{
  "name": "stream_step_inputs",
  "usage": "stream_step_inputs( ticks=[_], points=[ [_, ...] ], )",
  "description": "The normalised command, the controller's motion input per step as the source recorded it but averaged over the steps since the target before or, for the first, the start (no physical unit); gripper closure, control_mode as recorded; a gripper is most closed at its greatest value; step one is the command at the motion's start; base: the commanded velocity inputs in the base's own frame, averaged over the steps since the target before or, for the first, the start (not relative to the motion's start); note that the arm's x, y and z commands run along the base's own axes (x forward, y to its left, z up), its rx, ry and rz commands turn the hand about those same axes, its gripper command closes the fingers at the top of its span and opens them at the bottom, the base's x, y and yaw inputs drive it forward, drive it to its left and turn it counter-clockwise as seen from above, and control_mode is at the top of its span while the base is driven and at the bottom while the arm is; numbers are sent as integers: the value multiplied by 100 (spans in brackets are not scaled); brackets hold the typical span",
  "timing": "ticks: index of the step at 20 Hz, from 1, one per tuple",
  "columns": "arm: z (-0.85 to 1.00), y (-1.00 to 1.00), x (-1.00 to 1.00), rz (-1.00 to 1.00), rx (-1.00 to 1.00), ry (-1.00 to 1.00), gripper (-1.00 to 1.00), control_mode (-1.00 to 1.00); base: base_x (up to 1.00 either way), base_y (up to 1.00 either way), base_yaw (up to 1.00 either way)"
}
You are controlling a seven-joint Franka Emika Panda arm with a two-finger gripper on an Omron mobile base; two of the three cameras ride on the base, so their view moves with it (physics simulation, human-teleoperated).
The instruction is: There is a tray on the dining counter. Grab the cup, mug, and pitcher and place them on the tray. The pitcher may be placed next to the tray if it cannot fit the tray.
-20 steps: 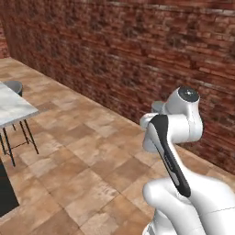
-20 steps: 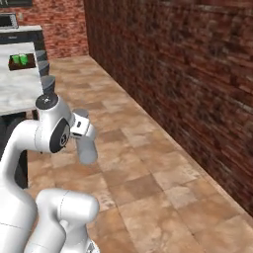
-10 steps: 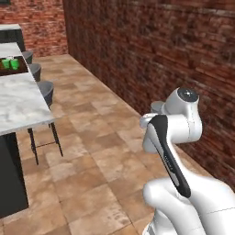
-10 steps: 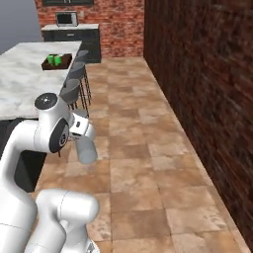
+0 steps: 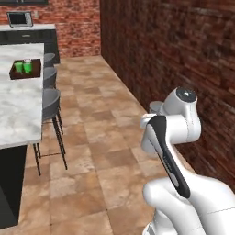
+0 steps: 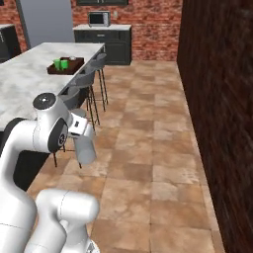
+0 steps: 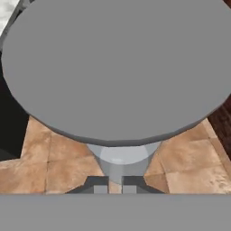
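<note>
The tall slim grey pitcher [image 6: 86, 149] hangs tilted in my pincer [image 7: 115, 184], whose fingers are clamped tight on its narrow neck, above the brown floor tiles [image 6: 148, 163]. Far off to the left, the dark brown wooden tray [image 6: 65, 67] sits on the white marble dining counter [image 6: 29, 79], holding two small bright green vessels [image 5: 23, 67] side by side.
</note>
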Motion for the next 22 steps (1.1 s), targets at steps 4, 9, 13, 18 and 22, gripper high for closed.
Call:
stream_step_inputs(
  ticks=[4, 9, 13, 18, 22],
  points=[
    [0, 0, 0, 0, 0, 0, 100, 100, 100, -68, 26],
    [0, 0, 0, 0, 0, 0, 100, 100, 100, -54, 20],
    [0, 0, 0, 0, 0, 0, 100, 100, 100, -51, 20],
    [0, 0, 0, 0, 0, 0, 100, 100, 100, -48, 21],
    [0, 0, 0, 0, 0, 0, 100, 100, 100, -48, 25]
  ],
)
